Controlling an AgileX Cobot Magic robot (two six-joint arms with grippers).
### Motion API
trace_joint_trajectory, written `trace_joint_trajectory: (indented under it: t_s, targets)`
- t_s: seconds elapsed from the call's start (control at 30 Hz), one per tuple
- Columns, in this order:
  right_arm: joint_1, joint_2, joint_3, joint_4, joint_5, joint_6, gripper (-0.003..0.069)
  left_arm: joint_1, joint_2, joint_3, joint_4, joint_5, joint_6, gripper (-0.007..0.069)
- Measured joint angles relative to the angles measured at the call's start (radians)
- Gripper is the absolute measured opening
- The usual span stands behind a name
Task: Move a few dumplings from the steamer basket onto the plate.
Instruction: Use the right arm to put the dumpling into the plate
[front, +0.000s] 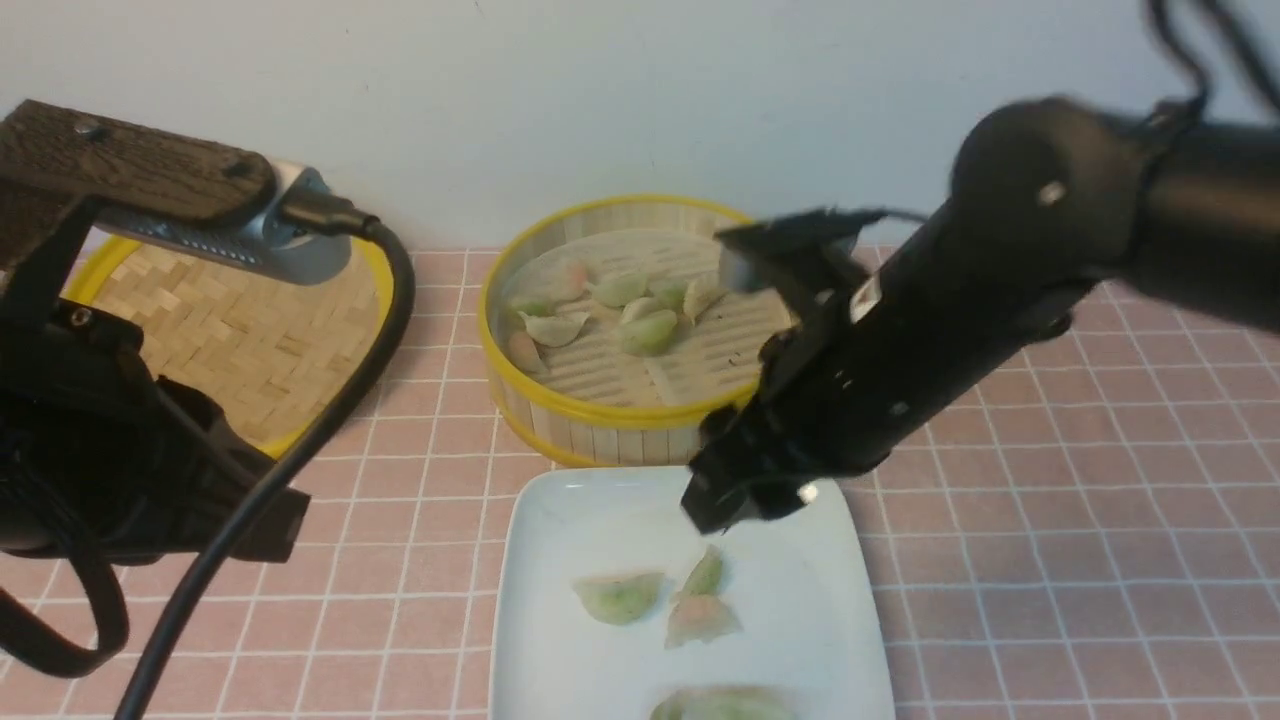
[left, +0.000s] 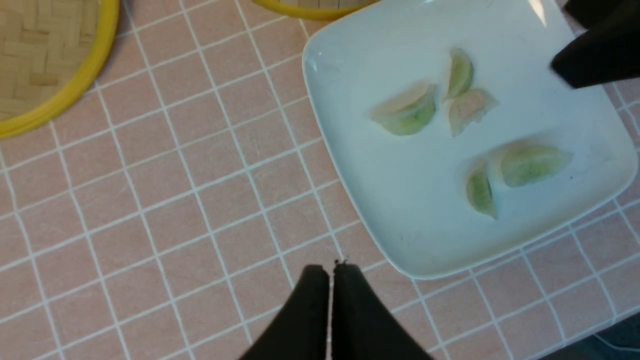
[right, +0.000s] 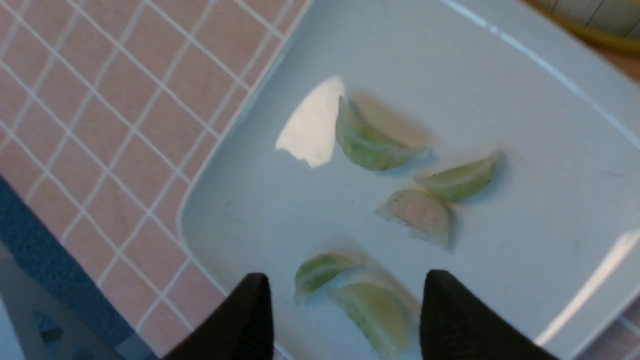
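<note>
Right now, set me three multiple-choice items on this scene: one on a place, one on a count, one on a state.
1. Where does the woven lid lie relative to the steamer basket?
A. on top of it
B. to the robot's left of it
C. to the robot's right of it

2. How many dumplings lie on the plate?
A. three
B. seven
C. five

3. How does the right gripper stand?
A. open, holding nothing
B. shut on a dumpling
C. shut and empty

Answers:
1 B: the front view shows the lid lying flat on the left, apart from the basket.
2 C: the left wrist view shows four green ones and one pinkish one.
3 A: its fingers stand wide apart above the plate, clasping nothing.
</note>
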Motion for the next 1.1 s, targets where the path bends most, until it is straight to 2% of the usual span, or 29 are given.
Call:
trace_joint_trajectory:
  t_s: [0.03,0.1,0.17,0.23,0.5,0.57,0.63,0.67,0.83,1.0,1.1]
  targets:
    - [0.0,-0.086,-0.001,-0.031,0.019,0.029,0.0264,0.0,0.0,0.0,0.0,-0.009,0.001,-0.0006]
    - [0.0,-0.193,0.005,-0.068,0.023,0.071,0.0178,0.0,0.0,0.0,0.0,-0.028,0.001,-0.0006]
    - [0.0,-0.395,0.046,-0.125,-0.006,0.141,0.0058,0.0,0.0,0.0,0.0,-0.064,0.001,-0.0006]
    - [0.0,-0.555,0.11,-0.172,-0.062,0.172,0.001,0.0,0.0,0.0,0.0,-0.094,0.001,-0.0006]
    - [0.0,-1.217,0.606,-0.288,-0.469,0.204,-0.0013,0.0,0.0,0.0,-0.004,-0.186,0.001,-0.0006]
    - [0.0,-1.345,0.699,-0.308,-0.527,0.229,-0.0013,0.0,0.0,0.0,-0.004,-0.192,0.001,-0.0006]
    - [0.0,-1.514,0.825,-0.352,-0.598,0.314,-0.0013,0.0,0.0,0.0,-0.004,-0.202,0.001,-0.0006]
    - [0.0,-1.535,0.851,-0.363,-0.609,0.331,-0.0013,0.0,0.0,0.0,-0.004,-0.205,0.001,-0.0006]
    - [0.0,-1.597,0.964,-0.597,-0.7,0.517,-0.0013,-0.001,0.0,0.001,-0.011,-0.231,0.006,-0.0006]
    - [0.0,-1.599,0.966,-0.736,-0.738,0.573,-0.0013,-0.001,-0.067,0.073,-0.019,-0.229,0.01,-0.0006]
    - [0.0,-1.599,0.966,-0.782,-0.741,0.58,-0.0013,-0.001,-0.184,0.184,-0.008,-0.31,0.011,-0.0006]
